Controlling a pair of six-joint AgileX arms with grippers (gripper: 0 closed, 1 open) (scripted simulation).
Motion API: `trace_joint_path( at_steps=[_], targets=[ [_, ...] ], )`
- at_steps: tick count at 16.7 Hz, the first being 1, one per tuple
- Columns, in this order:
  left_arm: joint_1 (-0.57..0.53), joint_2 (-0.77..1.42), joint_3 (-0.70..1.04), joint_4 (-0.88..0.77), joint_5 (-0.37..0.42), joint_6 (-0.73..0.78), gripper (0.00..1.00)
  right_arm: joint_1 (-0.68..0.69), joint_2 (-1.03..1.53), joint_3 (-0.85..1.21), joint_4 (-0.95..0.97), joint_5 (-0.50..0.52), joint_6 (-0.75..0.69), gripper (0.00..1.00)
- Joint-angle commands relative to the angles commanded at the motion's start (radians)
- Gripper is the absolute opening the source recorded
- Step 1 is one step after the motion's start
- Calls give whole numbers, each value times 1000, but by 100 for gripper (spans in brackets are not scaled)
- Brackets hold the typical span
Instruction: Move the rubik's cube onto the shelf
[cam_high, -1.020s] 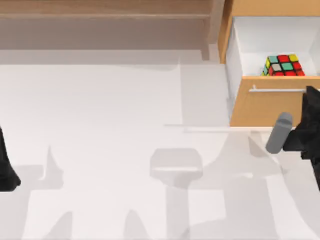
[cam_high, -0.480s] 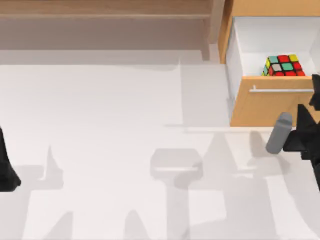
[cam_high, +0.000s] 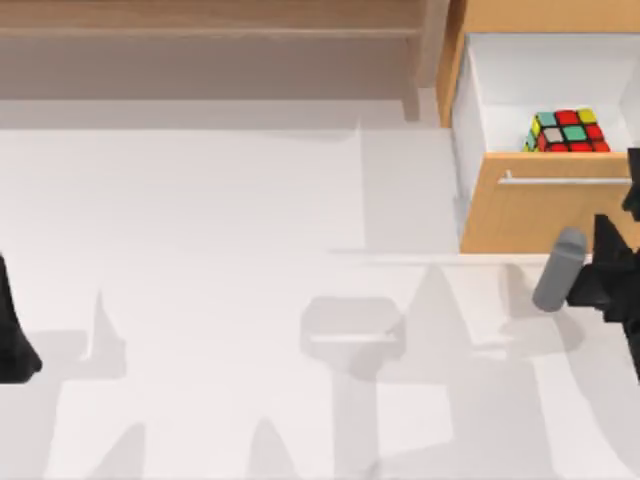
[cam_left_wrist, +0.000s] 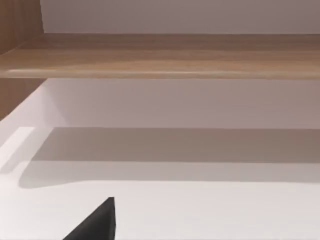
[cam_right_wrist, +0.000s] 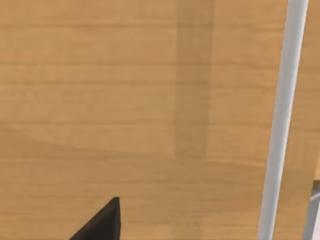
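Since 1 second ago, the right gripper (cam_high: 628, 215) has stayed close to the drawer's handle (cam_high: 565, 180); whether its fingers are apart cannot be told. Inside the open drawer (cam_high: 520, 210), behind its front panel, sits the rubik's cube (cam_high: 567, 131). Left of the drawer runs the shelf (cam_high: 210, 18). Far left of the drawer, the left arm (cam_high: 12, 335) is parked.

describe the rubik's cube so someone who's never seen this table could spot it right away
Look to the table's far right corner, where an orange-tan drawer with a thin metal handle stands pulled open. Inside its white interior, against the front panel, sits the rubik's cube. It is the one multicoloured thing there: black edges with red, green and yellow stickers.
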Motion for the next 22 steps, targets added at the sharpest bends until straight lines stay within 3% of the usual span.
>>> trace_joint_path(
  at_steps=[6,12,17,22],
  targets=[
    [0,0,0,0,0,0,100,26,-7,-60,52,26,1,100],
    [0,0,0,0,0,0,100,95,9,-13,-29,20,60,100],
    [0,0,0,0,0,0,100,306,-25,179,-280,20,255,100],
    [0,0,0,0,0,0,100,467,6,496,-708,22,532,100]
  ],
)
